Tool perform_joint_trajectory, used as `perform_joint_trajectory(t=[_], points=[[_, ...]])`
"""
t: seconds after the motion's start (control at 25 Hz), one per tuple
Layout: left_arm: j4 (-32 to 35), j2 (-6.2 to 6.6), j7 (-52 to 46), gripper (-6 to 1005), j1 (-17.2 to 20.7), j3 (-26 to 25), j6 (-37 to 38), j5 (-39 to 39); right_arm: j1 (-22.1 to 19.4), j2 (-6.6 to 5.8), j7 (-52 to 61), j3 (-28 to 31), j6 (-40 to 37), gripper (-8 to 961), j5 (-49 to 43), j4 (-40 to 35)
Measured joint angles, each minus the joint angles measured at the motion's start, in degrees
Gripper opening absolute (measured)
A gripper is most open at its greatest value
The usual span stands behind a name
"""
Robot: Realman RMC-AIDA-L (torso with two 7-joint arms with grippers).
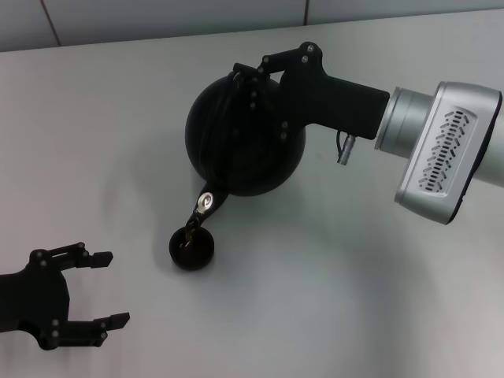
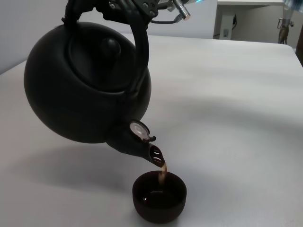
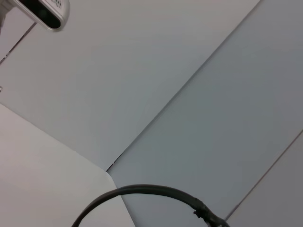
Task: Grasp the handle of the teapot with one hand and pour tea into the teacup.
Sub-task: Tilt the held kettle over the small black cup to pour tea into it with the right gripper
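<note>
The round black teapot (image 1: pixel 244 134) (image 2: pixel 87 85) hangs tilted above the white table, spout (image 2: pixel 142 146) down. My right gripper (image 1: pixel 260 79) is shut on its arched handle (image 2: pixel 137 52) from the right. A thin brown stream of tea runs from the spout into the small dark teacup (image 1: pixel 192 248) (image 2: pixel 159 196), which stands on the table just below and holds some tea. My left gripper (image 1: pixel 106 287) rests open near the table's front left, apart from the cup.
The white table (image 1: pixel 331 299) stretches all around the cup. A grey wall runs along its far edge. In the left wrist view a desk (image 2: pixel 255 19) stands far off behind the table.
</note>
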Motion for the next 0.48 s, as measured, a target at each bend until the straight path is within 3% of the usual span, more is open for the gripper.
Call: perform_joint_trajectory(t=[0.48], points=[[-0.1, 0.0, 0.0, 863, 0.0, 0.0, -0.1, 0.0, 0.0, 0.0, -0.5, 0.0, 0.0, 80, -0.1, -0.3]])
